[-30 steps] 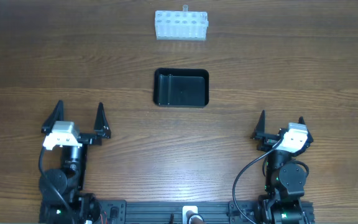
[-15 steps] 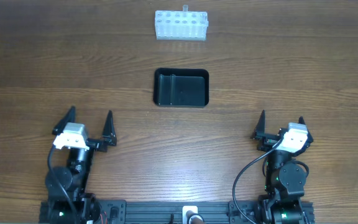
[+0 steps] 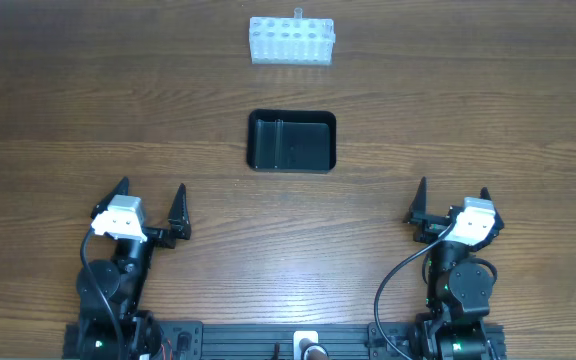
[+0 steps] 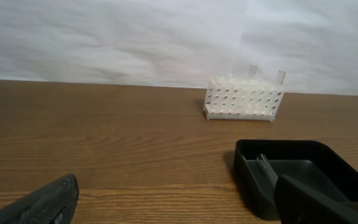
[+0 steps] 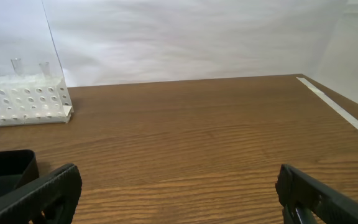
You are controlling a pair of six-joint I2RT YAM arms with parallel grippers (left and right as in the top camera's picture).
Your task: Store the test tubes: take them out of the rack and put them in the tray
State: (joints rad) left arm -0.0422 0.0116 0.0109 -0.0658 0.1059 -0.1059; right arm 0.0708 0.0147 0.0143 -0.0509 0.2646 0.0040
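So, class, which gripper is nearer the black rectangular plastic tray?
Left, narrowly. In the top view the left gripper sits down-left of the black rectangular plastic tray; the right gripper sits down-right, slightly farther off.

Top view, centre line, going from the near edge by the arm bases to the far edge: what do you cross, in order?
black base rail → bare brown wooden table → black rectangular plastic tray → white perforated plastic test tube rack
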